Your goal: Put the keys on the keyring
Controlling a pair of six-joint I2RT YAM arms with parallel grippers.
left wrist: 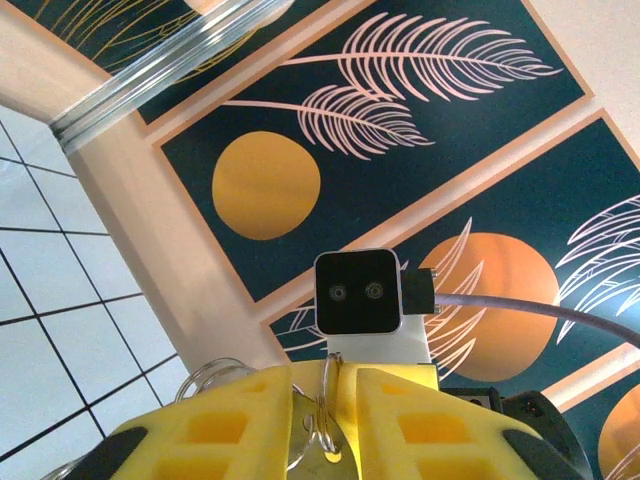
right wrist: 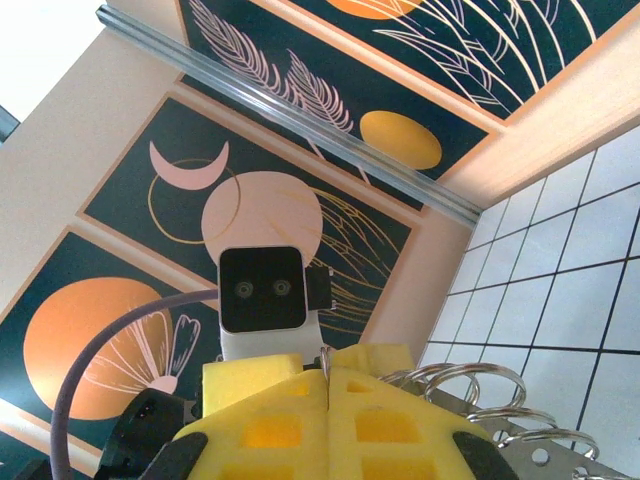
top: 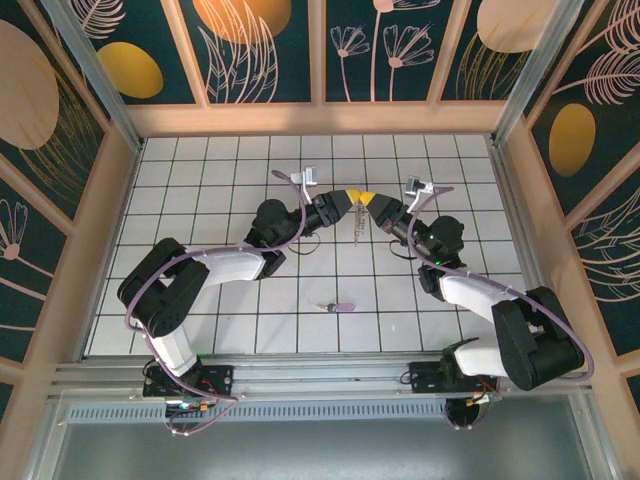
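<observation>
Above the middle of the tiled floor my two grippers meet tip to tip. The right gripper [top: 373, 201] [right wrist: 328, 368] is shut on the keyring [right wrist: 323, 353], whose thin wire stands in the seam between its yellow pads. Several wire loops [right wrist: 470, 382] with flat metal bits fan out to its right. The left gripper [top: 345, 201] [left wrist: 326, 388] is closed to a narrow gap around a loop of the keyring [left wrist: 331, 405], with a flat silver key blade [left wrist: 318, 462] behind it. Part of the keyring [top: 357, 232] dangles below both tips. One lilac-headed key [top: 340, 307] lies on the floor nearer the bases.
Wooden walls with painted panels [top: 260, 50] enclose the white tiled floor [top: 200, 180] on three sides. A metal rail [top: 320, 375] runs along the near edge by the arm bases. Each wrist view faces the other arm's camera block [left wrist: 357, 292] [right wrist: 262, 290].
</observation>
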